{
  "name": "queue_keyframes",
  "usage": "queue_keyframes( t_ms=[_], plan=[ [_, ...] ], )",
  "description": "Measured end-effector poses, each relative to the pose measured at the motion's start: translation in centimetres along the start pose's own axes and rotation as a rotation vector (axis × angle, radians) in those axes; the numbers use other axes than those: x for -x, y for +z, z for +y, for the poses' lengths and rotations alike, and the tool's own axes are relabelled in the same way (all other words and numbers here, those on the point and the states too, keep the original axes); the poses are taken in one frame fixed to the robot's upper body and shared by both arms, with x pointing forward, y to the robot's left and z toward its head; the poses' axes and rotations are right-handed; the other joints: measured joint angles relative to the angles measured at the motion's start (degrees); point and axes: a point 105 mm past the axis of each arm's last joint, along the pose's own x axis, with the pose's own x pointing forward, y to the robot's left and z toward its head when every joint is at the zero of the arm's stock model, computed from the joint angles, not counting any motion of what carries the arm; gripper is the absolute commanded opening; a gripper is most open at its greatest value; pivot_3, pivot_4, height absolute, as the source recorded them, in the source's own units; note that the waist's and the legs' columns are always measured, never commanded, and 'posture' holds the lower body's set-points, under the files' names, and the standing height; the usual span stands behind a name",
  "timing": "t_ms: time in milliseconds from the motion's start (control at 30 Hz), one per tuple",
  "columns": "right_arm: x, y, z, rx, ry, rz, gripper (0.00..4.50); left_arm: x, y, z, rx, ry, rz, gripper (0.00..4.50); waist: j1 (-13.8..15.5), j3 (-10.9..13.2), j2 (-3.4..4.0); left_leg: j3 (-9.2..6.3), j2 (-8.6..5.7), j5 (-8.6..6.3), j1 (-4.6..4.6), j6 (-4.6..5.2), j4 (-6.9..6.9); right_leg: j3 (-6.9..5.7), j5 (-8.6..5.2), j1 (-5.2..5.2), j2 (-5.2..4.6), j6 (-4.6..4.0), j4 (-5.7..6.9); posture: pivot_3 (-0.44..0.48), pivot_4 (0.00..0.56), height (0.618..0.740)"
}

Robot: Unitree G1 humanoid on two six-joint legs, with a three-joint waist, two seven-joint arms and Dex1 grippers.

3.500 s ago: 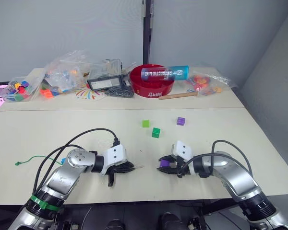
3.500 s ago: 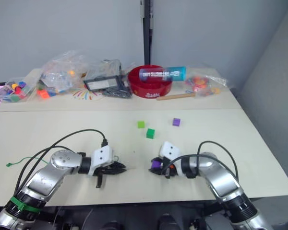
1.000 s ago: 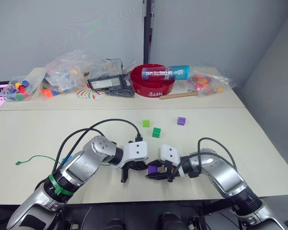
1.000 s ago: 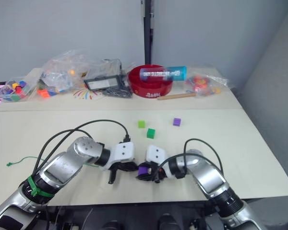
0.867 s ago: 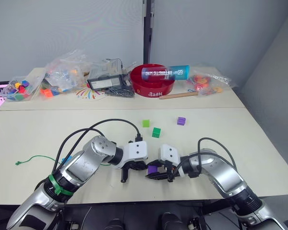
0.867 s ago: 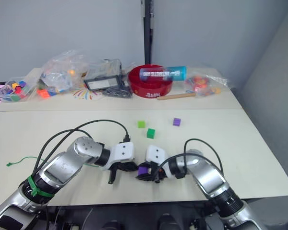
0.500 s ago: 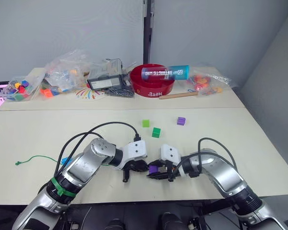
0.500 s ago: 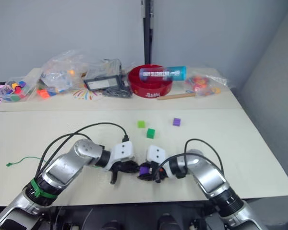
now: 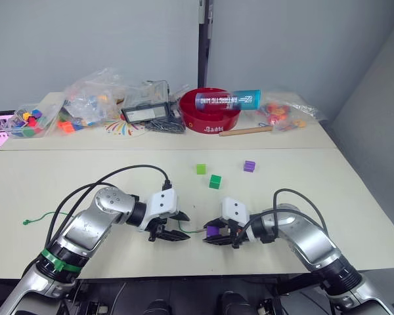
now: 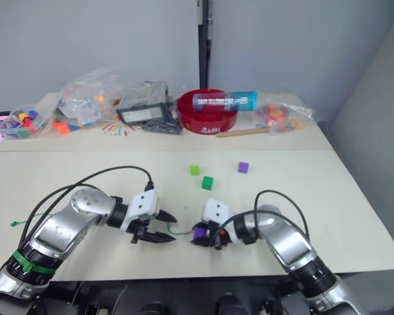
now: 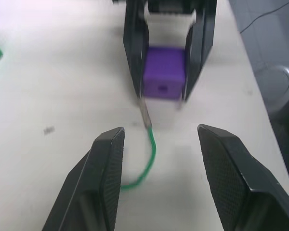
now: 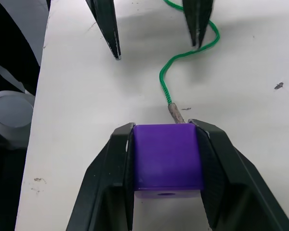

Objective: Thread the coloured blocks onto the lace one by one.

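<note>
One purple block (image 12: 166, 160) sits clamped in the right gripper (image 9: 217, 231) low over the tabletop (image 9: 354, 197). The lace (image 11: 144, 163) tip touches it, unthreaded; the left gripper (image 9: 174, 226) gapes, released.

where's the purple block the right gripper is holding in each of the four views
Left eye view: the purple block sits low, just right of centre, between the right gripper fingers.
Right eye view: it is low near the centre.
Left wrist view: upper middle, seen head on.
Right wrist view: lower middle, clamped.
Shared landmark: the lace, its stiff tip lying beside the block.
</note>
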Motion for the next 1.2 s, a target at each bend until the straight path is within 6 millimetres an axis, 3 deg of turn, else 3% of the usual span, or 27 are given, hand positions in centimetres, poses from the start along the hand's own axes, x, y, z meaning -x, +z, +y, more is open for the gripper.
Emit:
queue_keyframes(
  t_ms=[367,633,1033,1200],
  plan=[
    [0.6,-0.2,0.1,-0.017,-0.013,0.029,1.2,-1.7,-1.6,0.1,-0.016,0.023,-0.014,2.54,0.1,0.0,0.0,0.0,-0.01,0.0,-0.03,0.0,0.03,0.0,0.0,0.0,-0.02,0.0,0.0,0.0,0.15,0.731],
    [1.1,-0.4,0.4,-0.032,-0.026,0.034,1.2,-2.3,-1.6,0.3,-0.05,0.053,-0.017,0.06,0.4,0.0,0.0,0.0,-0.04,0.0,-0.02,0.0,0.03,0.0,-0.01,0.03,-0.05,0.02,-0.01,0.0,0.15,0.731],
    [2.2,-1.1,0.2,-0.054,-0.055,0.038,1.2,-2.3,-1.6,0.1,-0.051,0.029,-0.016,0.02,0.4,0.0,0.0,0.0,-0.04,0.0,-0.01,0.0,0.04,0.0,-0.01,0.04,-0.06,0.03,-0.01,0.0,0.15,0.731],
    [2.2,-1.1,0.2,-0.053,-0.056,0.038,1.2,-0.1,-2.8,-0.4,-0.074,-0.008,0.045,0.02,-0.1,0.0,0.0,0.0,-0.01,0.0,0.01,0.0,0.02,0.0,-0.01,0.02,-0.04,0.02,0.01,0.0,0.15,0.731]
  ],
)
